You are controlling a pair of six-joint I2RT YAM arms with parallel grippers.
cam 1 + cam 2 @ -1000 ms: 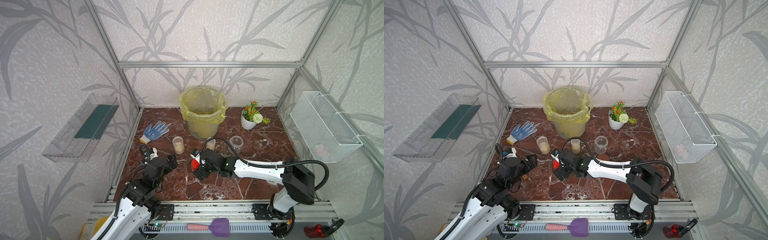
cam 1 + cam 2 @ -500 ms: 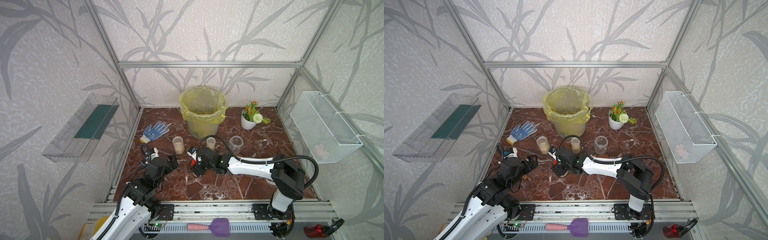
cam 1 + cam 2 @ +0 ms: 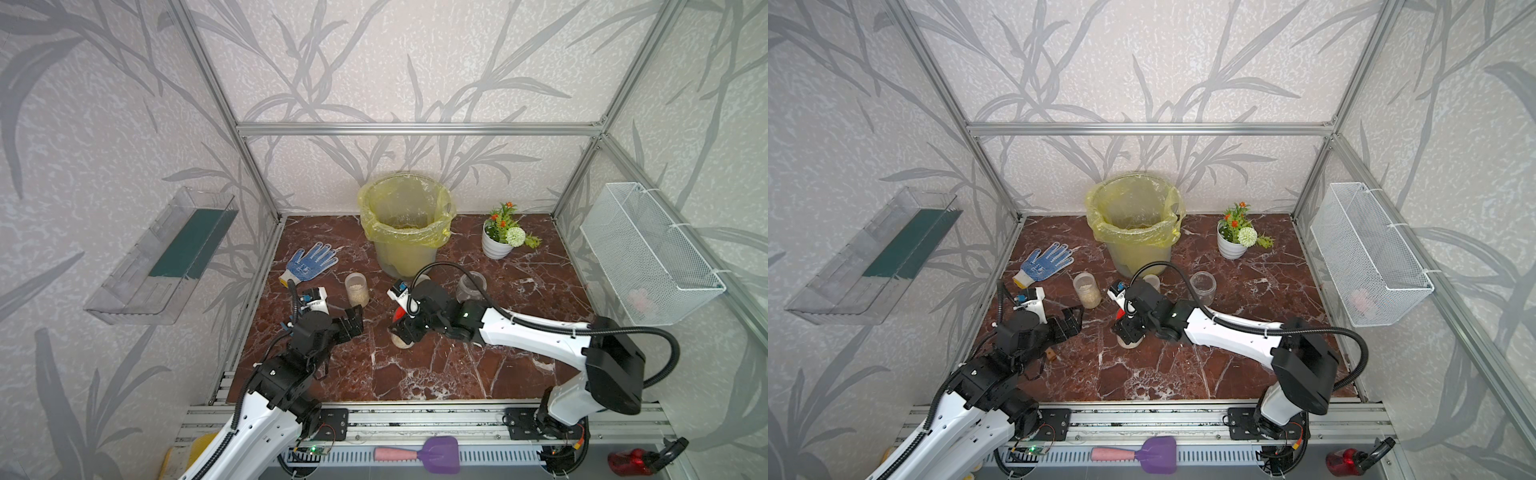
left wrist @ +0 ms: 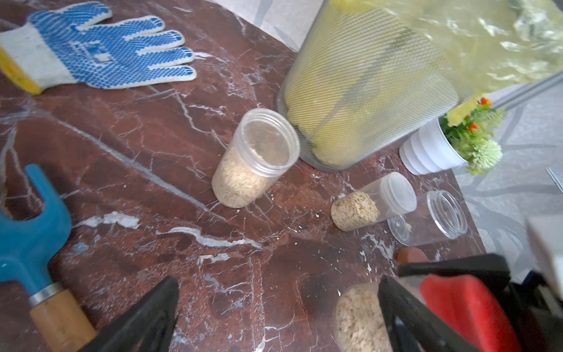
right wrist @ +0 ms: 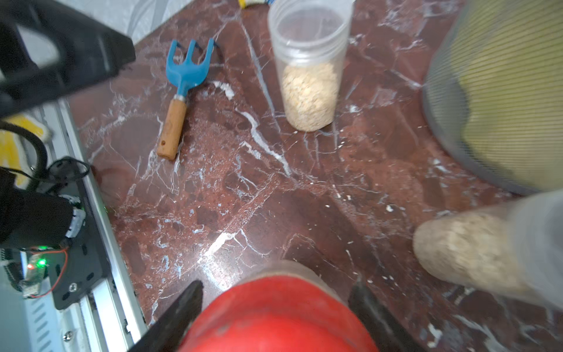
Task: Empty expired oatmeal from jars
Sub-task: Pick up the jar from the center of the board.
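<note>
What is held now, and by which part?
The right gripper clasps the oatmeal jar by its red lid; left gripper is open, holding nothing.

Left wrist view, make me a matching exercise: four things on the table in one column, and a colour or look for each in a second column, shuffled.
Things:
1. glove
2. bin
3. pot
4. oatmeal

Looks:
A. white, ribbed
B. pale beige flakes
C. blue dots on grey knit
D. mesh wall, lined with a yellow bag

Pairs: 1-C, 2-D, 3-A, 4-B
</note>
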